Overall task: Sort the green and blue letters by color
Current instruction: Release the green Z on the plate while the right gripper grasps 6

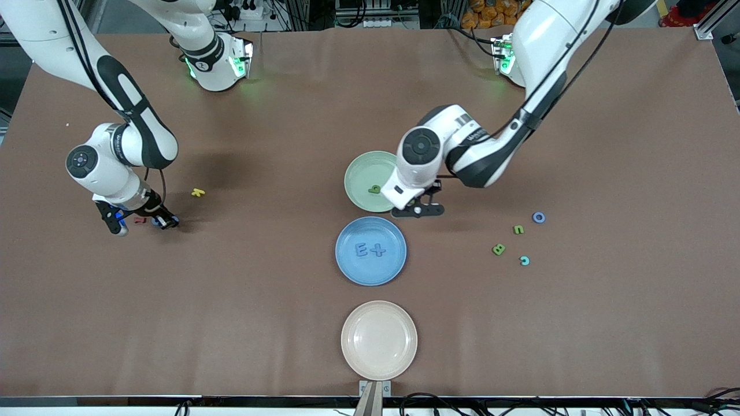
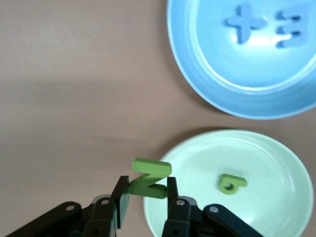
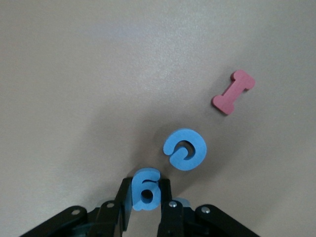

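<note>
Left gripper point(image 2: 145, 195) holds a green letter point(image 2: 149, 178) over the green plate's point(image 2: 276, 163) rim; right gripper point(image 3: 145, 202) (near the right arm's desk edge) clamps a blue 6 point(image 3: 145, 190).

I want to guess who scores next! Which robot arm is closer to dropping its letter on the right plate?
The left arm. Its left gripper holds a green Z right beside the green plate. The right gripper holds a blue 6 down at the right arm's end.
</note>
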Robot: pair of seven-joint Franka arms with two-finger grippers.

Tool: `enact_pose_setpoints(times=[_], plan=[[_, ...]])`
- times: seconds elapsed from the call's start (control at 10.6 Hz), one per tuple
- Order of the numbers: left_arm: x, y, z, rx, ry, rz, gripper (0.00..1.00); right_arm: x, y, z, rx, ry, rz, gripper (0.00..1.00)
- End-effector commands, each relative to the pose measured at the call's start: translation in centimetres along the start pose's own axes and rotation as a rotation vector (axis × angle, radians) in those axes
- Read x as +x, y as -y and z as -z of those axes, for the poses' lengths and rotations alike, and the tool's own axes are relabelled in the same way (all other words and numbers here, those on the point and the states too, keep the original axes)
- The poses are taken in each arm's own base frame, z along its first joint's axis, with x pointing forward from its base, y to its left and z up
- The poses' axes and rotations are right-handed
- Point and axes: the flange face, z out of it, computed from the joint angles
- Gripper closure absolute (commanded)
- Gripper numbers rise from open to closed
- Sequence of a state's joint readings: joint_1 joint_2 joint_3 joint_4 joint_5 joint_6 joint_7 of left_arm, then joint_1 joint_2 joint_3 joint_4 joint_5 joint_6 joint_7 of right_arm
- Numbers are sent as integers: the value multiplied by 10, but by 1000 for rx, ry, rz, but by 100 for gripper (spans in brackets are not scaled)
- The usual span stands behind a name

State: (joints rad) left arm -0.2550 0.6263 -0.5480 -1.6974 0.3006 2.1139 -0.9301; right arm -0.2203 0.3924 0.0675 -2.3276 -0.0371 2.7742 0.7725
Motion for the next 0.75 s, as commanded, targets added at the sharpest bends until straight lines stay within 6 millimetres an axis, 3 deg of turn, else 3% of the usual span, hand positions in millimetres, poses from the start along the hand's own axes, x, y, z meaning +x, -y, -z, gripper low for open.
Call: enact_pose_setpoints(times=[0.0,0.09,0.28,0.38,0.47,0.66], plan=[[-42,-48,-10,3,12,81,88,-4,-9,-8,1,5,25,100],[-49,-55,-13,5,16,92,87,-2,-6,-3,2,2,84,100],[-59,-67,-20,-2,14,92,63,8,14,14,12,-12,247,100],[-63,-75,-21,-26,2,108,35,11,30,23,11,-10,283,100],[-61,-78,-19,-61,-14,133,0,8,51,32,3,2,345,100],[-54,-74,-13,-79,-22,190,0,-10,92,49,15,-5,449,100]])
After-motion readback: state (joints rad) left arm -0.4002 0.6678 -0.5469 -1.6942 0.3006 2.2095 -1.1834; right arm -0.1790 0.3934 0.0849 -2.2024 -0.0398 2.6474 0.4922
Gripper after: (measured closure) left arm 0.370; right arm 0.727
